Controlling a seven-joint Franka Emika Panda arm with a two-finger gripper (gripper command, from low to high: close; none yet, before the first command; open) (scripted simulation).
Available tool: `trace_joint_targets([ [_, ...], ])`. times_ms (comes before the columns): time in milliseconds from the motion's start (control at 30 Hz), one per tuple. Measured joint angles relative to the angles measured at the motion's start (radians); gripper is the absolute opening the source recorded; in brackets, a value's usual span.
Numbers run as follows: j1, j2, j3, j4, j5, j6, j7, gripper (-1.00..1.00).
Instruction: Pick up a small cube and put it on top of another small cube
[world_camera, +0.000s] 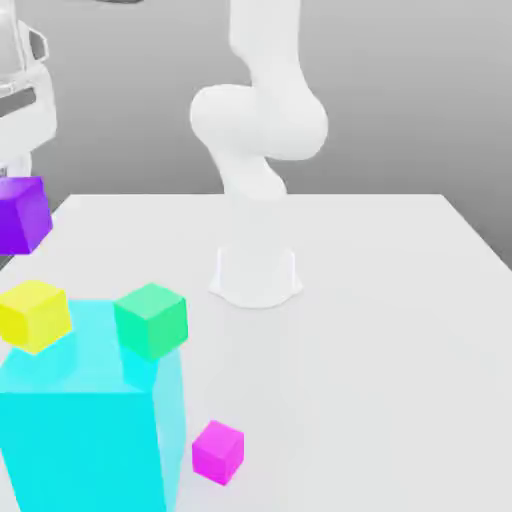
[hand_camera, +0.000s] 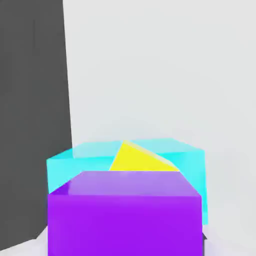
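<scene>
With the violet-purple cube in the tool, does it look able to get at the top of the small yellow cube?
Probably yes. The small violet-purple cube hangs above the small yellow cube, whose top is bare; the small green cube sits apart beside it on the large cyan cube.

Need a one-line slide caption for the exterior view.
Panda gripper carries small violet-purple cube above yellow cube and green cube on large cyan block.

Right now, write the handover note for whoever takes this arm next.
Gripper: shut on the violet-purple cube, held in the air at the exterior view's left edge, above the table.
Yellow cube and green cube sit on top of the big cyan cube; magenta cube lies on the table beside it.
Done: pickup.
Left: set the violet-purple cube on another small cube, likely the yellow one below, then release.
</scene>
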Motion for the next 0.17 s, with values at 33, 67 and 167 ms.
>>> trace_joint_targets([
  [33,0.000,0.014,0.001,-0.027,-0.003,0.042,0.004,-1.00],
  [67,0.000,0.022,0.002,-0.042,-0.004,0.065,0.007,1.00],
  [167,0.000,0.022,0.002,-0.042,-0.004,0.065,0.007,1.00],
])
